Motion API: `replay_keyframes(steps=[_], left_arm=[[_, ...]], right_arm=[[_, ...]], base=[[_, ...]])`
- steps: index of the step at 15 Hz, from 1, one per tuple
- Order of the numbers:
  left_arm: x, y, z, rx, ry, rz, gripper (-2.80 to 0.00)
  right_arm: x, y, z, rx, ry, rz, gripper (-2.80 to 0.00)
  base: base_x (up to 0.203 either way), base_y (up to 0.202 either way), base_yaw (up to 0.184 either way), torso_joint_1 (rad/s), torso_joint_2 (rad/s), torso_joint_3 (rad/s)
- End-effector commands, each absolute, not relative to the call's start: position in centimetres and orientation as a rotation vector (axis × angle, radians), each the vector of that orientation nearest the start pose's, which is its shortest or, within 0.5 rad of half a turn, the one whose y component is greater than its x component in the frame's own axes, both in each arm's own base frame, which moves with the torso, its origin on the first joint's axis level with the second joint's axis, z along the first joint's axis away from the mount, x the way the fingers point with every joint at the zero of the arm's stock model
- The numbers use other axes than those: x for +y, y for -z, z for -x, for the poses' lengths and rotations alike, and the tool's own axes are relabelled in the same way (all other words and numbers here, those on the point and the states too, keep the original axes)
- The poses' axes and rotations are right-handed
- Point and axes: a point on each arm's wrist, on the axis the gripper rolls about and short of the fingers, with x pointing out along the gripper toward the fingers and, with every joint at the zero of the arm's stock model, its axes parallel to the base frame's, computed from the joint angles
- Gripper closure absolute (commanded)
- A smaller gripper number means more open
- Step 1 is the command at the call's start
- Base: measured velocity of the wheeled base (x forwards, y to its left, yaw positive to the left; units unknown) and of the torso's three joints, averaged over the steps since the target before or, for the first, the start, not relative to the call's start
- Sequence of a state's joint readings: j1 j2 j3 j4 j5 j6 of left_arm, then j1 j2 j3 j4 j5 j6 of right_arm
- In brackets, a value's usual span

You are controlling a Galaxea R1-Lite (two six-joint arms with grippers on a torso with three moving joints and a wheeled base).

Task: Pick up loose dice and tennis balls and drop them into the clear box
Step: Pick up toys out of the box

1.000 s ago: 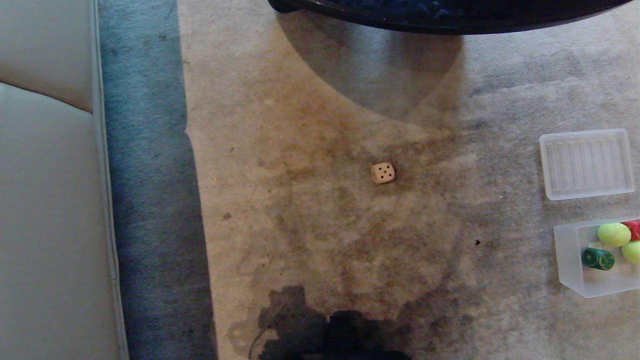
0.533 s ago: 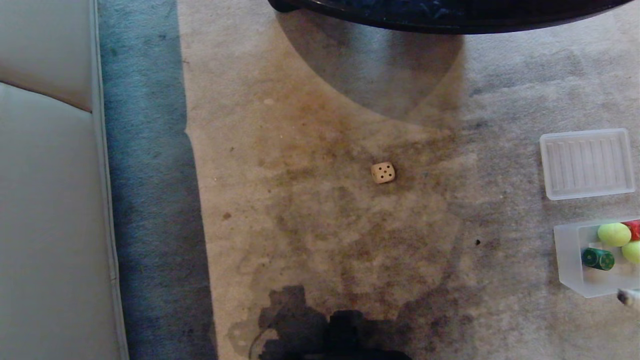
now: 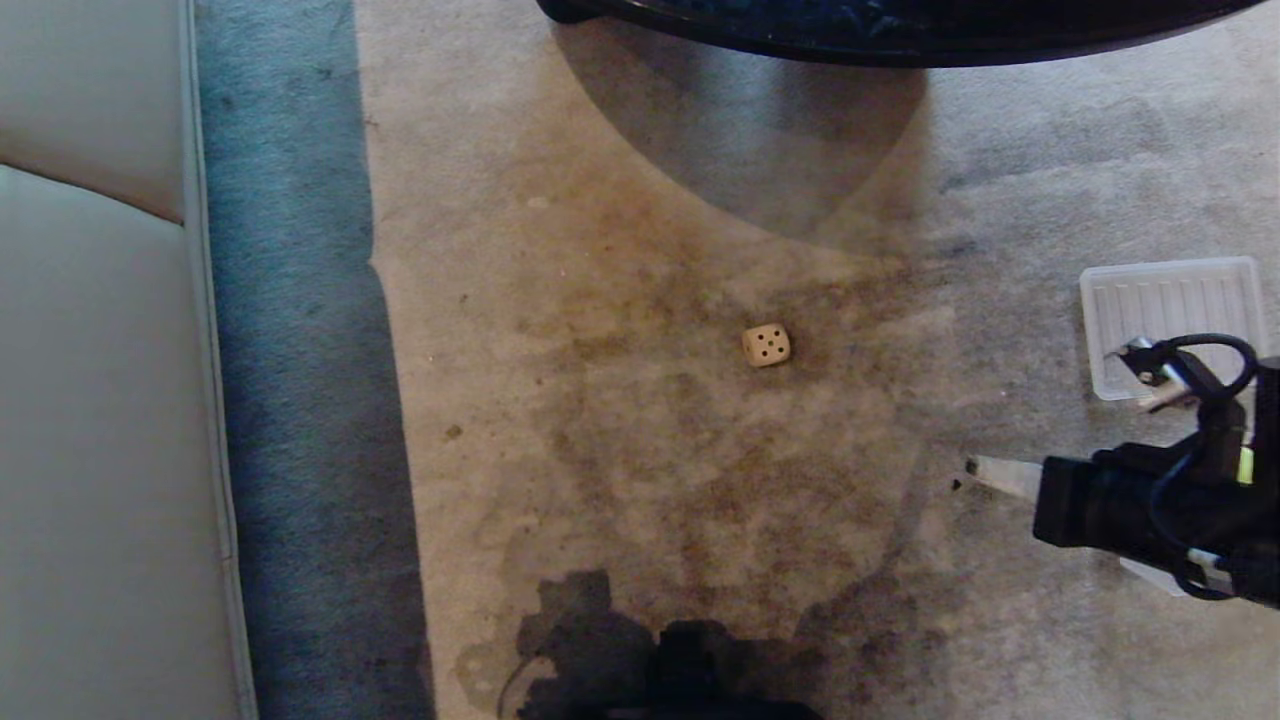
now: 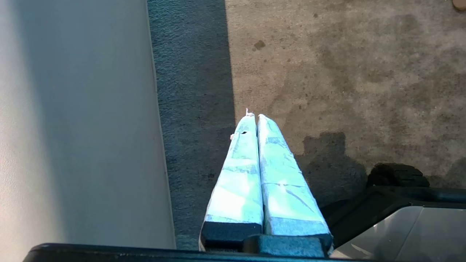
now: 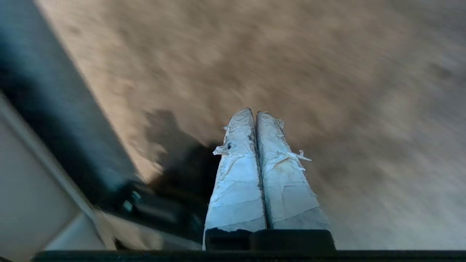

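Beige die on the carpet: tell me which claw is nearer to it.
Right. The right claw, shut, reaches in from the right side, short of the beige die. The left claw, shut, hangs by the sofa, outside the head view.

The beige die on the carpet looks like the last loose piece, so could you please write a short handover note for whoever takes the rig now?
Right gripper: shut, empty, reaching in from the right above the carpet, pointing toward the beige die.
Left gripper: shut, empty, parked beside the sofa.
Clear box: almost wholly hidden under the right arm; of its contents only a bit of a yellow-green ball can be seen now.
Ribbed clear lid: on the carpet, far right.
Left: open the gripper, grasp the die, drop it in the box.
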State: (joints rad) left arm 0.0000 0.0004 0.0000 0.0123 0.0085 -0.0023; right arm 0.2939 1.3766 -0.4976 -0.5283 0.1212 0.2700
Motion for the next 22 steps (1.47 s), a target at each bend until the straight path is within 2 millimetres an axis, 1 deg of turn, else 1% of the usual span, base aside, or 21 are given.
replay_keyframes(steps=[1, 2, 3, 4, 5, 6, 7, 9, 10, 15, 17, 19, 20, 22], left_arm=[[0.0, -7.4, 2.3, 0.012, -0.009, 0.003, 0.0], [0.0, -7.4, 2.3, 0.014, -0.009, 0.003, 0.0], [0.0, -7.4, 2.3, 0.013, -0.009, 0.003, 0.0], [0.0, -7.4, 2.3, 0.014, -0.009, 0.003, 0.0], [0.0, -7.4, 2.3, 0.014, -0.009, 0.003, 0.0], [0.0, -7.4, 2.3, 0.014, -0.009, 0.003, 0.0], [0.0, -7.4, 2.3, 0.012, -0.009, 0.003, 0.0], [0.0, -7.4, 2.3, 0.014, -0.009, 0.003, 0.0], [0.0, -7.4, 2.3, 0.013, -0.009, 0.003, 0.0], [0.0, -7.4, 2.3, 0.012, -0.009, 0.003, 0.0], [0.0, -7.4, 2.3, 0.012, -0.008, 0.003, 0.0], [0.0, -7.4, 2.3, 0.014, -0.009, 0.003, 0.0], [0.0, -7.4, 2.3, 0.012, -0.009, 0.003, 0.0], [0.0, -7.4, 2.3, 0.012, -0.009, 0.003, 0.0]], right_arm=[[9.0, -14.7, -23.1, 0.451, -0.413, -0.223, 0.0], [9.7, -14.9, -23.6, 0.423, -0.432, -0.224, 0.0], [10.2, -14.4, -24.6, 0.418, -0.434, -0.221, 0.0], [11.0, -13.6, -26.0, 0.412, -0.439, -0.215, 0.0], [11.7, -13.3, -27.1, 0.386, -0.449, -0.21, 0.0], [12.0, -13.6, -27.6, 0.351, -0.461, -0.208, 0.0], [12.2, -13.4, -28.2, 0.336, -0.468, -0.155, 0.0], [12.6, -12.1, -29.2, 0.33, -0.476, -0.002, 0.0], [12.7, -11.6, -29.6, 0.332, -0.468, 0.031, -2.8], [13.2, -11.6, -31.2, 0.28, -0.418, 0.105, -2.8], [13.6, -11.3, -32.2, 0.229, -0.422, 0.137, -2.8], [13.6, -11.2, -32.5, 0.226, -0.413, 0.154, -2.8], [13.4, -10.5, -33.1, 0.24, -0.372, 0.195, -2.8], [13.2, -10.3, -33.3, 0.24, -0.354, 0.21, -2.8]], base=[[0.0, 0.0, 0.0, 0.0, 0.0, 0.0], [0.0, 0.0, 0.0, 0.0, 0.0, 0.0], [0.0, 0.0, 0.0, 0.0, 0.0, 0.0], [0.0, 0.0, 0.0, 0.0, 0.0, 0.0], [0.0, 0.0, 0.0, 0.0, 0.0, 0.0], [0.0, 0.0, 0.0, 0.0, 0.0, 0.0], [0.0, 0.0, 0.0, 0.0, 0.0, 0.0], [0.0, 0.0, 0.0, 0.0, 0.0, 0.0], [0.0, 0.0, 0.0, 0.0, 0.0, 0.0], [0.0, 0.0, 0.0, 0.0, 0.0, 0.0], [0.0, 0.0, 0.0, 0.0, 0.0, 0.0], [0.0, 0.0, 0.0, 0.0, 0.0, 0.0], [0.0, 0.0, 0.0, 0.0, 0.0, 0.0], [0.0, 0.0, 0.0, 0.0, 0.0, 0.0]])
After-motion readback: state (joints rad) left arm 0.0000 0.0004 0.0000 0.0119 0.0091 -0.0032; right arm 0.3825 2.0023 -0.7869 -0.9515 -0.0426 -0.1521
